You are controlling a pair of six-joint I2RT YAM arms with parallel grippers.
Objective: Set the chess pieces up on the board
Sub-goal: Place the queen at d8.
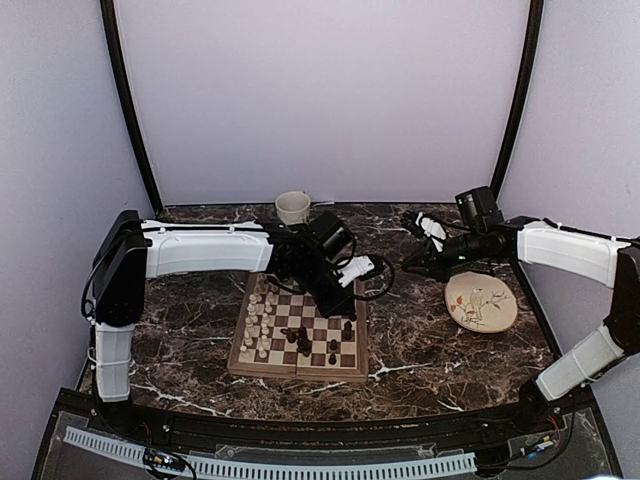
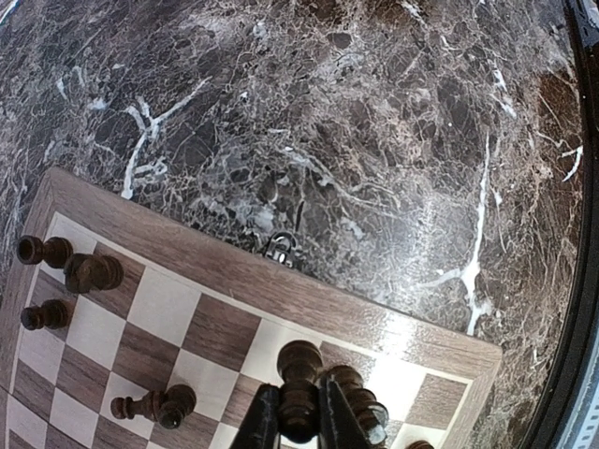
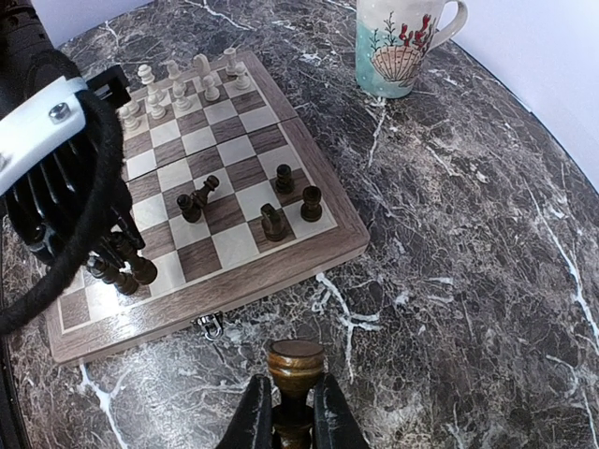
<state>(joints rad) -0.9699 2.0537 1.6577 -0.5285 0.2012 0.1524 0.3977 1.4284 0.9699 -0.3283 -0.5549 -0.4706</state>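
The checkered board (image 1: 296,373) lies in the middle. Cream-white pieces (image 1: 258,325) stand along its left side, and dark pieces (image 1: 298,340) stand or lie scattered on it. My left gripper (image 1: 346,318) is over the board's right edge. In the left wrist view it (image 2: 298,416) is shut on a dark piece (image 2: 299,369), low over the board (image 2: 234,271) and beside another dark piece (image 2: 365,407). My right gripper (image 1: 408,268) is above the table to the right of the board. It (image 3: 292,416) is shut on a dark piece (image 3: 296,365).
A cream cup (image 1: 293,207) stands behind the board; it also shows in the right wrist view (image 3: 402,42). A round cream plate (image 1: 481,302) lies at the right. The board's metal clasp (image 3: 211,324) faces my right gripper. The left arm (image 3: 56,159) hangs over the board's corner.
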